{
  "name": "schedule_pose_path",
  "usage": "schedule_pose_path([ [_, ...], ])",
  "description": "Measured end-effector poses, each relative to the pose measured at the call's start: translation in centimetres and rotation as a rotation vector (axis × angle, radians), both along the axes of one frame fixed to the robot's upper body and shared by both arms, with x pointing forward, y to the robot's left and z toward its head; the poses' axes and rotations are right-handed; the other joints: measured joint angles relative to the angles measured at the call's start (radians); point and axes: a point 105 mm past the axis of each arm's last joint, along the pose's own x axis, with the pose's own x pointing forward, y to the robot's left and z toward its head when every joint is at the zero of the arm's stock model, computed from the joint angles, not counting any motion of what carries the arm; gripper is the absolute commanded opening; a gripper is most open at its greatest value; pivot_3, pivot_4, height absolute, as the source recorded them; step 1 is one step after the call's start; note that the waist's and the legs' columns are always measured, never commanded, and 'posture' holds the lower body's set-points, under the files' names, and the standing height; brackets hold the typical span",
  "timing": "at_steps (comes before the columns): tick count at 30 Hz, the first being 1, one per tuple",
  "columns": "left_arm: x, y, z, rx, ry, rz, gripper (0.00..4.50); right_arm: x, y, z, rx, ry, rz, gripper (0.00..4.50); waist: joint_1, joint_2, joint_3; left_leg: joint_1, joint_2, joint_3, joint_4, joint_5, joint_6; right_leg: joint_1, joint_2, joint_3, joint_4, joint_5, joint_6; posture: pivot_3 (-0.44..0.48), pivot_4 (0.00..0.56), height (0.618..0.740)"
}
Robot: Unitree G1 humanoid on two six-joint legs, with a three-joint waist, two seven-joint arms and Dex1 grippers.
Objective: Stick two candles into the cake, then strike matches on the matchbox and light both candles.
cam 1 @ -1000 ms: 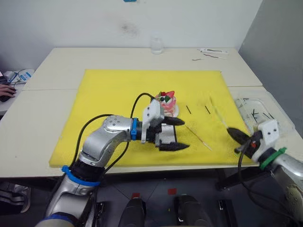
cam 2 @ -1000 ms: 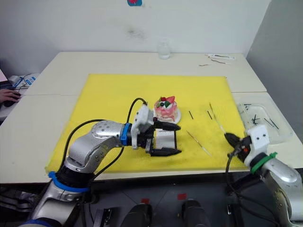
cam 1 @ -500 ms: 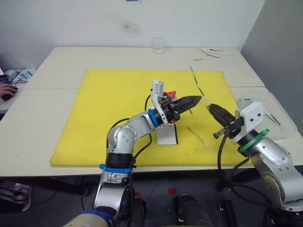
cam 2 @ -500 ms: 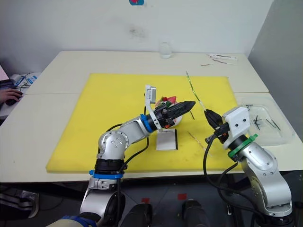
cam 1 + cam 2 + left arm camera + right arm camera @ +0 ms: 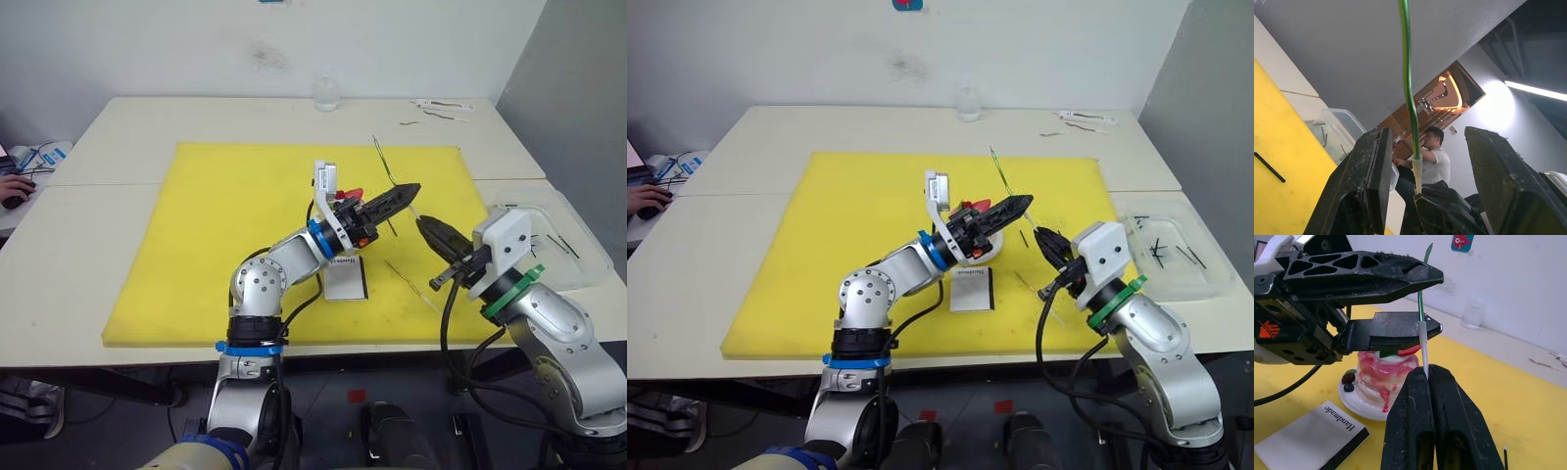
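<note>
My right pincer point(image 5: 1426, 382) is pressed together on the pale base of the thin green wire-like candle point(image 5: 1421, 296), held upright above the yellow mat point(image 5: 225, 225). My left pincer point(image 5: 400, 199) is spread around its stem. The flat white matchbox point(image 5: 1310, 431) lies beside the small pink-and-white cake point(image 5: 1385, 377). Neither candle planted yet; the tan candle point(image 5: 411, 286) lies on the mat. Nothing lit. The left wrist view catches a person beyond the worktop point(image 5: 147, 127).

Thin green wire-like candle point(image 5: 1421, 308) with white base showing against pink-and-white layered cake point(image 5: 1382, 376) on white plate. Flat white matchbox point(image 5: 1311, 434) showing black edge strip, black lettering. Yellow mat point(image 5: 225, 211) covering cream table point(image 5: 127, 127).
</note>
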Motion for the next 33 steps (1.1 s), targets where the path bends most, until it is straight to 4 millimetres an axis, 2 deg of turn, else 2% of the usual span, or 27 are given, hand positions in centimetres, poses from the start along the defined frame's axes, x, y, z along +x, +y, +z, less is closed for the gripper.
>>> schedule_pose_path([
  [4,-0.2,-0.3,-0.1,0.0,0.002,-0.011,1.84,0.0,0.0,0.1,0.002,-0.004,0.002,0.0,0.0,0.0,0.0,0.0,0.0,0.0,0.0,0.0,0.0,0.0,0.0,0.0,0.0,-0.001,-0.001,0.0,0.15,0.74],
  [9,-0.2,-0.2,0.0,-0.008,0.005,-0.011,0.21,-0.1,0.1,0.1,0.005,-0.007,0.007,0.0,0.0,0.0,0.0,0.0,0.0,0.0,0.0,0.0,0.0,0.0,0.0,0.0,0.0,-0.001,-0.002,0.0,0.15,0.74],
  [10,-0.1,-0.1,-0.1,-0.009,0.007,-0.007,0.05,-0.1,0.1,0.1,0.007,-0.01,0.008,0.0,0.0,0.0,0.0,0.0,0.0,0.0,0.0,0.0,0.0,0.0,0.0,0.0,0.0,-0.001,-0.002,0.0,0.15,0.74],
  [14,-0.1,0.0,-0.1,-0.009,0.01,-0.006,0.05,-0.1,0.1,0.1,0.01,-0.011,0.011,0.0,0.0,0.0,0.0,0.0,0.0,0.0,0.0,0.0,0.0,0.0,0.0,0.0,0.0,-0.001,-0.002,0.0,0.15,0.74],
  [20,0.2,1.2,0.4,-0.019,0.018,0.001,0.0,0.2,0.7,1.3,0.02,-0.035,0.028,2.1,-0.002,0.0,0.0,0.0,0.0,0.0,0.0,0.0,0.0,0.0,0.0,0.0,0.0,-0.001,-0.002,0.0,0.15,0.74],
  [23,1.3,3.5,1.6,0.013,-0.023,0.076,0.0,0.3,1.3,1.0,0.003,-0.012,0.041,3.19,-0.004,0.0,0.0,0.0,0.001,0.0,0.0,0.0,0.0,-0.001,0.001,0.0,0.0,-0.001,-0.002,0.0,0.15,0.74],
  [26,2.5,7.2,3.4,0.061,-0.088,0.194,0.0,0.7,2.3,1.3,-0.021,-0.012,0.058,4.26,-0.006,0.0,0.0,0.0,0.001,0.0,-0.001,0.0,0.0,-0.001,0.001,0.0,0.0,-0.001,-0.002,0.0,0.15,0.74],
  [27,2.9,8.7,3.8,0.109,-0.118,0.245,0.0,1.2,3.1,1.8,-0.03,-0.015,0.067,4.48,-0.008,0.0,0.0,0.001,0.001,0.0,-0.001,0.0,0.0,-0.001,0.001,0.0,0.001,-0.001,-0.002,0.0,0.15,0.74],
  [31,4.4,13.6,4.9,0.299,-0.226,0.449,0.0,2.9,6.3,2.7,-0.079,0.015,0.111,4.48,-0.01,0.0,0.0,0.0,0.002,-0.001,-0.002,0.0,0.0,-0.002,0.002,0.0,0.001,-0.001,-0.003,0.0,0.15,0.74],
  [33,4.8,14.3,4.7,0.356,-0.258,0.48,0.0,3.6,7.3,2.5,-0.084,0.057,0.107,4.48,-0.001,0.0,0.0,-0.001,0.001,-0.001,-0.002,0.0,0.0,-0.002,0.001,-0.001,0.0,-0.001,-0.002,0.0,0.15,0.74],
])
